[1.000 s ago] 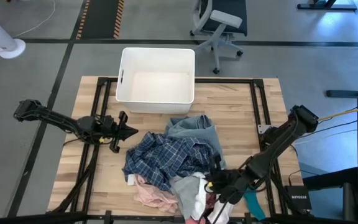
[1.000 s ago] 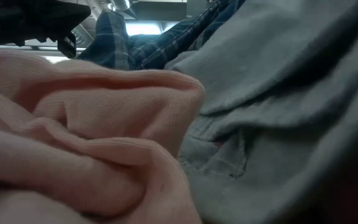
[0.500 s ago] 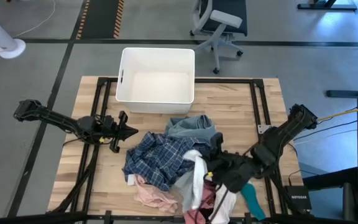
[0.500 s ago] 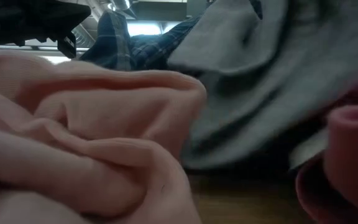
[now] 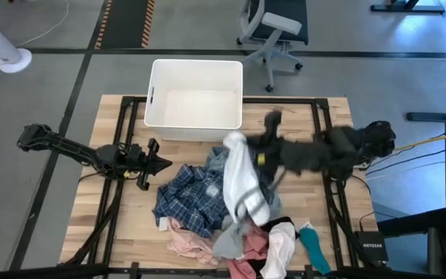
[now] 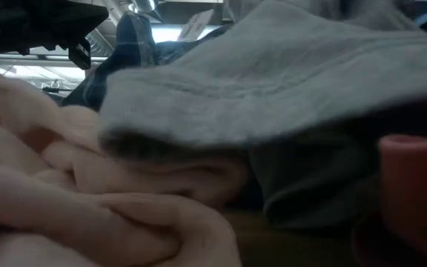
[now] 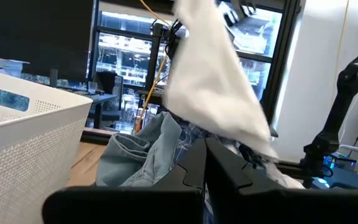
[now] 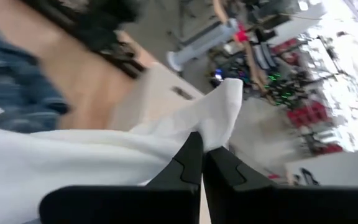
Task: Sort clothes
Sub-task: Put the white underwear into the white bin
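Observation:
My right gripper (image 5: 237,144) is shut on a white garment (image 5: 244,182), high over the clothes pile and just short of the white bin (image 5: 196,93). In the left wrist view the garment (image 7: 211,84) hangs in mid air. Under it lie the plaid shirt (image 5: 196,198), the light blue denim piece (image 5: 219,159), a pink item (image 5: 190,244), a grey item (image 5: 229,239) and a teal item (image 5: 313,249). My left gripper (image 5: 166,163) waits shut over the table's left part, touching nothing. My right gripper pinches the white garment near one edge (image 8: 219,121) between its two shut fingers; a small corner sticks out past the fingertips. One layer or several, I cannot tell. The garment hangs slack below the fingers, its lower end (image 5: 255,215) over the pile.
The bin stands at the table's far edge, with nothing in it. The pile covers the table's middle and near part. In the low view pink cloth (image 6: 87,215) and grey cloth (image 6: 273,89) fill the picture. An office chair (image 5: 273,27) stands beyond the table.
My right gripper has risen from the near right of the pile and swung toward the far edge and the bin, rolling as it went. It has drawn the white garment out of the pile, which now hangs below it. The grey item has shifted on the pile.

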